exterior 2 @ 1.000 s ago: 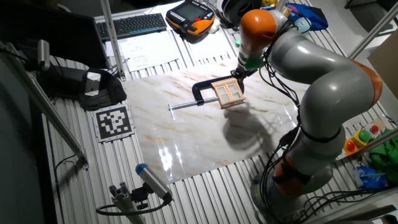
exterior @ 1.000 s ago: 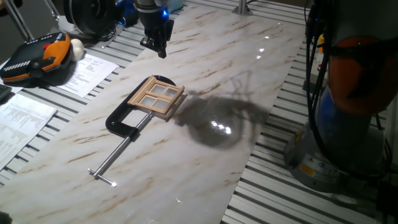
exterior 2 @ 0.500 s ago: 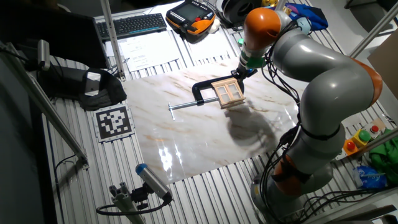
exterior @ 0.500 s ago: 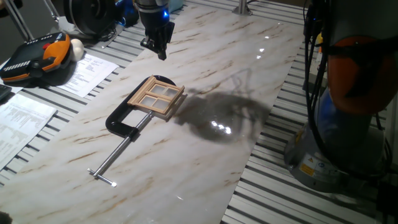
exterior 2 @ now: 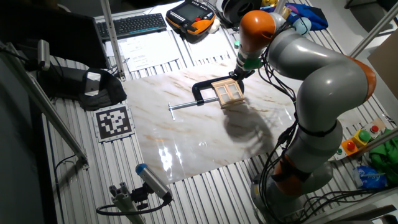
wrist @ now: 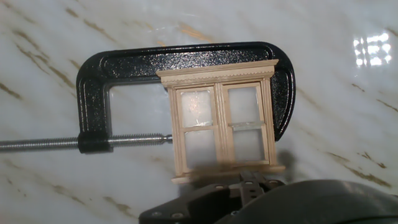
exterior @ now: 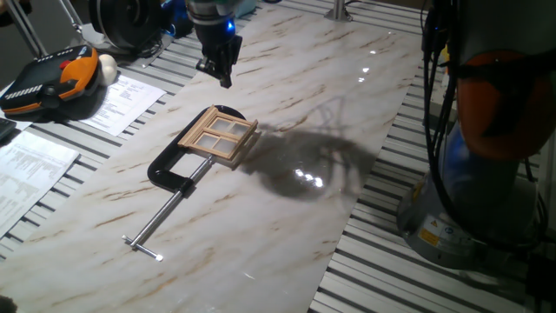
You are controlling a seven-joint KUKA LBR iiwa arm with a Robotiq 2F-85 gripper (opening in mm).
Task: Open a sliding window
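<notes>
The sliding window [exterior: 219, 136] is a small light-tan wooden frame with panes. It lies on top of a black C-clamp [exterior: 169, 174] on the marble tabletop. It also shows in the other fixed view [exterior 2: 228, 93] and in the hand view [wrist: 221, 124], with the clamp [wrist: 93, 81] under it. My gripper [exterior: 224, 74] hangs above the table just beyond the window's far edge, not touching it. Its fingertips look pressed together and hold nothing. In the hand view the gripper [wrist: 249, 182] sits at the bottom edge, below the window's sill.
The clamp's steel screw rod [exterior: 156, 226] sticks out toward the table's near side. An orange and black teach pendant [exterior: 52, 83] and papers [exterior: 122, 96] lie at the left. A keyboard [exterior 2: 130, 25] and a printed marker [exterior 2: 113, 120] lie off the marble. The robot's base [exterior: 469, 174] stands at the right.
The arm has shifted slightly, and the gripper has stayed almost where it was above the window's far edge. The window and the clamp have not moved.
</notes>
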